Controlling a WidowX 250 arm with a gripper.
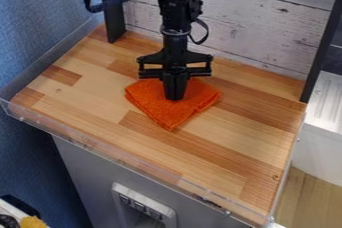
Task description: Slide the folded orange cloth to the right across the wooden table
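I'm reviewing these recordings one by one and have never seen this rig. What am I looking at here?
One picture, from a fixed camera looking down at a slant. The black robot arm comes in from the top edge, ending in a two-finger gripper. Its fingers look closed together, over a folded orange cloth; whether they pinch any fabric, I can't tell. The cloth lies on a wood-patterned tabletop, with a whitish plank-look panel behind.
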